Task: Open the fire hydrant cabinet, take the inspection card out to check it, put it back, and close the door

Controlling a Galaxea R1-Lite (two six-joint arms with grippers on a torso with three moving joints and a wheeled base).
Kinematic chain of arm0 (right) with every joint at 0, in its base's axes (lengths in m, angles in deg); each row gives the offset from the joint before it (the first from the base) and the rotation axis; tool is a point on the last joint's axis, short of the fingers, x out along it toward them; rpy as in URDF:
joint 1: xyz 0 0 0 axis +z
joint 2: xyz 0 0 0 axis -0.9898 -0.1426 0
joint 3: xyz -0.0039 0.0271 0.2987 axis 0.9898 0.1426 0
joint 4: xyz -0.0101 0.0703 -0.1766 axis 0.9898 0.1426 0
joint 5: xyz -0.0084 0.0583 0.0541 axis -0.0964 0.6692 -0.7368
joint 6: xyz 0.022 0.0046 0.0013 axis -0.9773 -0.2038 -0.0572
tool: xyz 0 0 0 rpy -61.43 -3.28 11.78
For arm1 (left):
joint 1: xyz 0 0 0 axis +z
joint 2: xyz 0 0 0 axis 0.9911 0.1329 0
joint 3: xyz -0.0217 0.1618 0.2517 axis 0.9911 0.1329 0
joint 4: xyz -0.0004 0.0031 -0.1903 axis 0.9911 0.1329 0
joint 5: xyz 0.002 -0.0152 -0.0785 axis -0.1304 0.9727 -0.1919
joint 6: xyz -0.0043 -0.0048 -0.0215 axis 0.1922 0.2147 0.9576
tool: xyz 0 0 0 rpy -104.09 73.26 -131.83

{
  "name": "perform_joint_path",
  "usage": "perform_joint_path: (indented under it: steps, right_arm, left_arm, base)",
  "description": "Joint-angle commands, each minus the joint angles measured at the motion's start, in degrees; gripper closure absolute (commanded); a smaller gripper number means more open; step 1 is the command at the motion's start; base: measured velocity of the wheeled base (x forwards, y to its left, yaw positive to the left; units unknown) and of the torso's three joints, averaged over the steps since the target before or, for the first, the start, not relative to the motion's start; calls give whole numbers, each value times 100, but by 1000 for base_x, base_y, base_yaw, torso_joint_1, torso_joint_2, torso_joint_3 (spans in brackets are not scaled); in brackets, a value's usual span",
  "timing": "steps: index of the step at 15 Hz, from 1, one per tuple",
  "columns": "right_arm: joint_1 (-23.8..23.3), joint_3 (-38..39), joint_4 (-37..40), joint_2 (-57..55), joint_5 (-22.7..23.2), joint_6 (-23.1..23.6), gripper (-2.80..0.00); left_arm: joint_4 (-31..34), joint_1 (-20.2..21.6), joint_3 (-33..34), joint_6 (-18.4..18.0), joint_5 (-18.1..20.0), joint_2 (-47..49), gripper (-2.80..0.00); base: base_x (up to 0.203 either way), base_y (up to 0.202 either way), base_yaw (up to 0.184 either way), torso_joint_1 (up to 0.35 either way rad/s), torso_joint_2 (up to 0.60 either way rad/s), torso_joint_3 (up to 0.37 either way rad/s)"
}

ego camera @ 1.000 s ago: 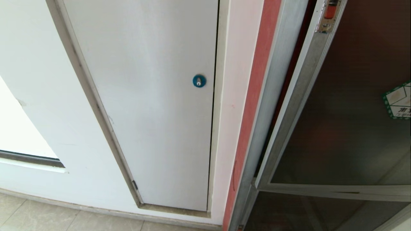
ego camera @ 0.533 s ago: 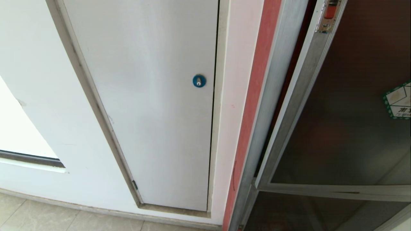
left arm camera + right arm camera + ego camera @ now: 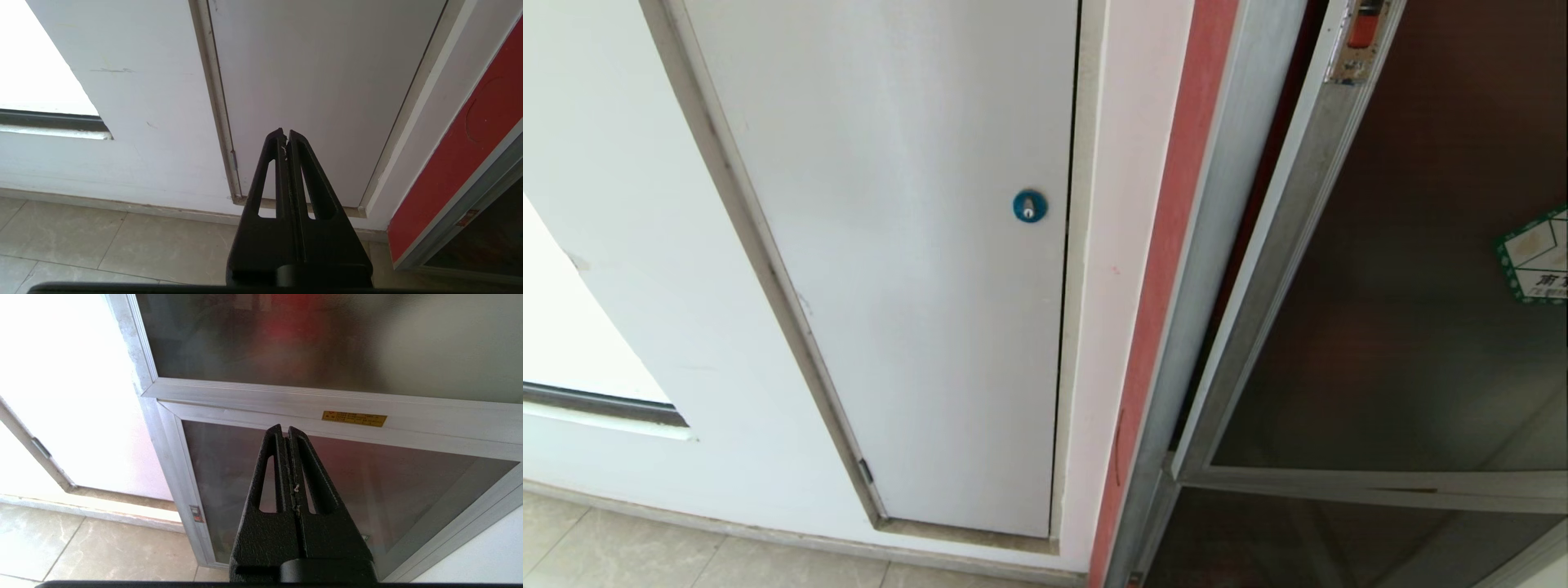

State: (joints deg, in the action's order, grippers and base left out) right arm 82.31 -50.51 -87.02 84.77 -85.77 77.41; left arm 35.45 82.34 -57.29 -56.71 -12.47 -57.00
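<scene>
The door [image 3: 1405, 269] of the fire hydrant cabinet [image 3: 1217, 245] is seen slightly ajar on the right; the inspection card is not visible. Left tool [image 3: 285, 132] and right tool [image 3: 284, 428] are closed, empty. Task judged barely begun.

Green-bordered sticker [image 3: 1535, 255] on my view of the door [image 3: 1405, 310] glass showed partial Chinese characters, cut off at the edge. Small yellow label [image 3: 354, 418] on the cabinet's aluminium frame rail [image 3: 429, 416] carried print too fine to read.
</scene>
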Motion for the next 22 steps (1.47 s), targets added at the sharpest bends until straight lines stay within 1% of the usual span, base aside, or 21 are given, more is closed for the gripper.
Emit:
perform_joint_path:
  steps: [1, 4, 6, 8, 9, 10, 13, 14, 16, 19, 20, 21, 22]
  right_arm:
    - [2, 0, 2, 9, 9, 16, 0]
    - [2, 0, 2, 9, 18, 3, 0]
    - [5, -3, -4, 9, 16, -117, 0]
    - [10, -4, -7, 9, 1, -216, 0]
    - [3, 0, -7, 9, -8, -225, 0]
    - [2, 0, -11, 9, -8, -225, 0]
    - [2, 0, -7, 9, -8, -225, 0]
    - [6, -4, -14, 9, -8, -225, 0]
    - [8, -3, -11, 9, -8, -225, 0]
    - [2, -2, -13, 9, -8, -225, 0]
    - [2, 0, -7, 9, -8, -225, 0]
    - [3, 0, -7, 9, -8, -225, 0]
    - [2, -2, -7, 9, -8, -225, 0]
  left_arm:
    - [1, 0, 0, -3, -1, -2, 0]
    - [1, 2, 0, -11, -9, -2, 0]
    - [-7, 0, -50, -53, -3, -2, 0]
    - [47, -5, -396, -55, 28, 9, 0]
    - [70, -6, -580, -61, 84, 66, 0]
    - [72, -6, -763, -60, 236, 228, 0]
    - [39, -19, -1278, -33, 665, 1116, 0]
    - [23, -27, -1493, -19, 875, 1525, 0]
    - [5, -36, -1996, 111, 1442, 2430, 0]
    - [-10, -55, -3028, 471, 2593, 3722, 0]
    - [-13, -89, -3336, 587, 2895, 4105, 0]
    - [-14, -181, -3638, 703, 3140, 4467, 0]
    - [-18, -392, -3939, 826, 3305, 4857, 0]
  base:
    - [0, 0, 0, 0, 0, 0]
    - [0, 0, 0, 0, 0, 0]
    - [0, 0, 0, 0, 0, 0]
    - [0, 0, 0, 0, 0, 0]
    - [0, 0, 0, 0, 0, 0]
    - [0, 0, 0, 0, 0, 0]
    - [0, 0, 0, 0, 0, 0]
    - [0, 0, 0, 0, 0, 0]
    - [0, 0, 0, 0, 0, 0]
    - [0, 0, 0, 0, 0, 0]
    - [0, 0, 0, 0, 0, 0]
    - [0, 0, 0, 0, 0, 0]
    - [0, 0, 0, 0, 0, 0]
